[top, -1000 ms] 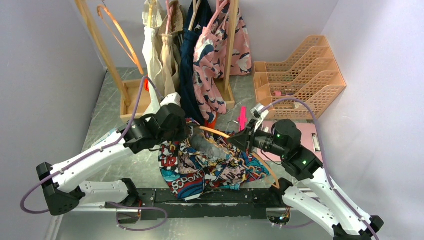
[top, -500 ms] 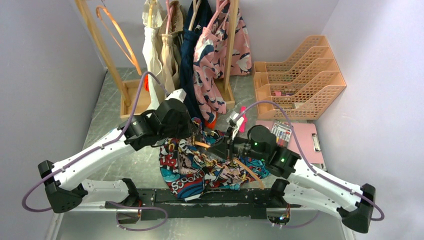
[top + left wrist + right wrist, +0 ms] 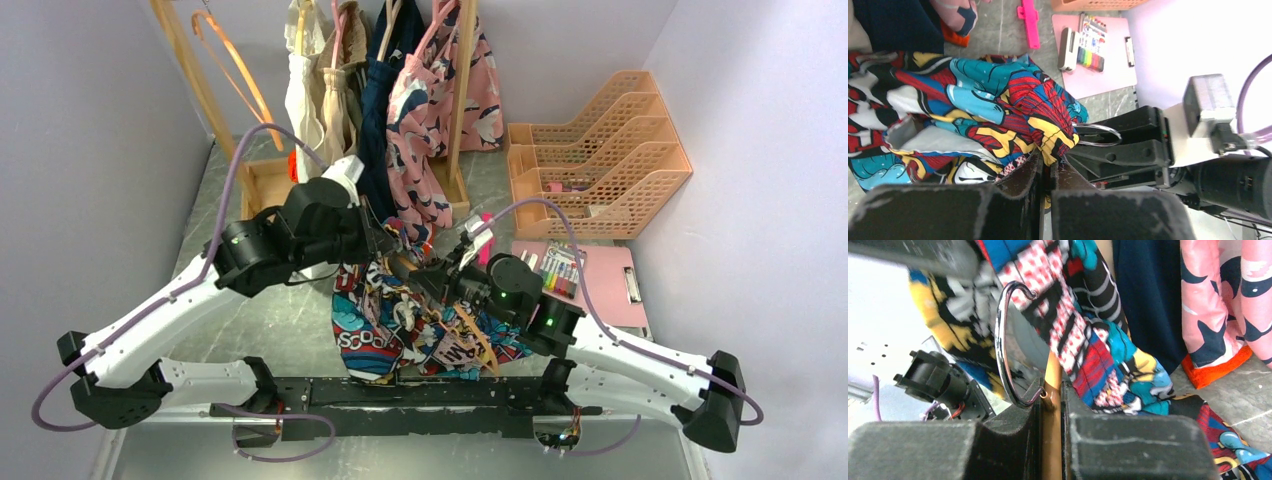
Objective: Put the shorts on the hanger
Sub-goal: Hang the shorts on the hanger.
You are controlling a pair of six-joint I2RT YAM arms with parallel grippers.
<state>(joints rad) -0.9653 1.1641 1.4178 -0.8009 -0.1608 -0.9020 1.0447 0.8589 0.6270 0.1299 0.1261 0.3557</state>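
Flanking grey table point(image 3: 488, 180) and shorts point(image 3: 400, 330): pale walls point(image 3: 90, 150).

You are seeing one arm of the slim orange-tan hanger with the silver metal hook point(image 3: 1052, 377). The comic-book print shorts point(image 3: 395, 325) are covering the rest of it. From above, you are seeing the tips of the left gripper point(image 3: 1045, 175) and the right gripper point(image 3: 1050, 405). In both wrist views the dark fingers point(image 3: 948, 215) are looking blurry, and the bottom edge is cutting them off.
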